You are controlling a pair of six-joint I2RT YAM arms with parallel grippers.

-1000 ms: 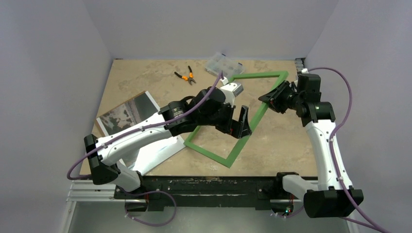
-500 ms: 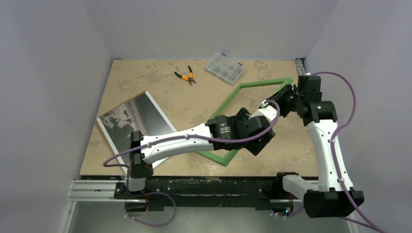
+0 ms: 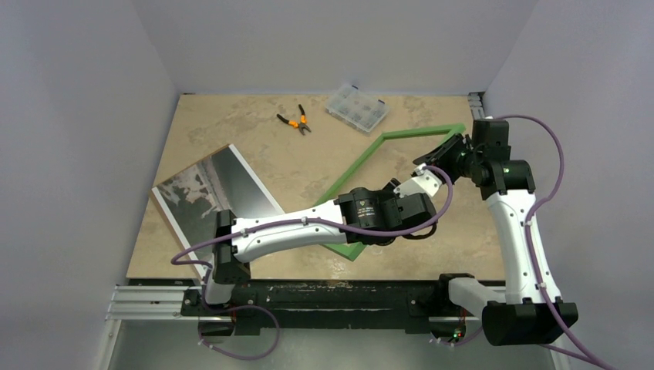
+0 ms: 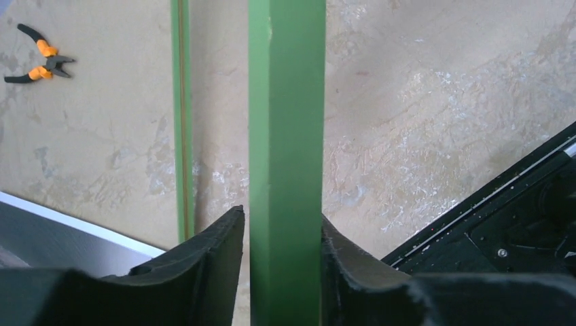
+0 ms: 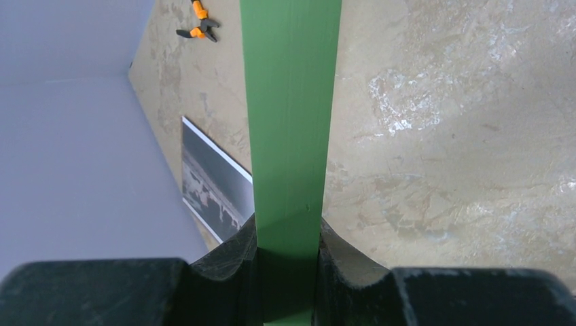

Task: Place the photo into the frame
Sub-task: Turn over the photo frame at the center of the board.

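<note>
From above, your right tool (image 3: 447, 150) clamps the frame (image 3: 416, 132) near its far corner, and that end seems lifted off the surface (image 3: 262, 146). Your left tool (image 3: 407, 193) meets the same side nearer you. The photo (image 3: 212, 189) lies flat, well off to that tool's left.

Left wrist: the fingers (image 4: 217, 251) straddle the frame's side, but you cannot tell whether they bite. Close squarely, keeping it centred.

Right wrist: this tool is gripping the frame, so avoid twisting it between the arms.

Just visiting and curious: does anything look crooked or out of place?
The frame hangs askew, tilted above the table: the right tool pinches one rail, and the left tool straddles a rail too.
</note>
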